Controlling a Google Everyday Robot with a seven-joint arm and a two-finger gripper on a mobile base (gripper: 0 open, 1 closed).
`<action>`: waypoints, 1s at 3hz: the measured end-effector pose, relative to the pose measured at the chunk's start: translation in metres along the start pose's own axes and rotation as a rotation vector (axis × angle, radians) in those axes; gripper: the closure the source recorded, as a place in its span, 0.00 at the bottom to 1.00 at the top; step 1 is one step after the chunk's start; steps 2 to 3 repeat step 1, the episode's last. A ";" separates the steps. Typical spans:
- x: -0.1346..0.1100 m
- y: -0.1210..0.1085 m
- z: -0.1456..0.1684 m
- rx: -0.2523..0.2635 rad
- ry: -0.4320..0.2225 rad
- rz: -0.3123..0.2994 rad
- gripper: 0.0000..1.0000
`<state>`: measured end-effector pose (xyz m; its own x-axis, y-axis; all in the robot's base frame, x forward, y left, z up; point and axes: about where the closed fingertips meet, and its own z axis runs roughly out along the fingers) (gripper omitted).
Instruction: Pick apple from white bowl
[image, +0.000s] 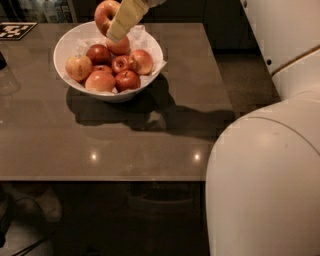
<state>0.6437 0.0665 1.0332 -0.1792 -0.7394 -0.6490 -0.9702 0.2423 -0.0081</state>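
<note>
Hovering over the white bowl (62, 60), our end effector (115, 26) clasps one apple (103, 13). More apples (127, 80) lie inside; it sits on the tabletop (150, 145).

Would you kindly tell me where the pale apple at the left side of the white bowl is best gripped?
Grip the pale apple across its widest part, probably from straight above: its top is exposed, while the white bowl and neighbours crowd its sides. The gripper is above the bowl's far rim, shut on another apple.
</note>
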 end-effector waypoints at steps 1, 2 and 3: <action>-0.008 -0.002 -0.006 0.011 -0.016 -0.009 1.00; -0.008 -0.002 -0.006 0.011 -0.016 -0.009 1.00; -0.008 -0.002 -0.006 0.011 -0.016 -0.009 1.00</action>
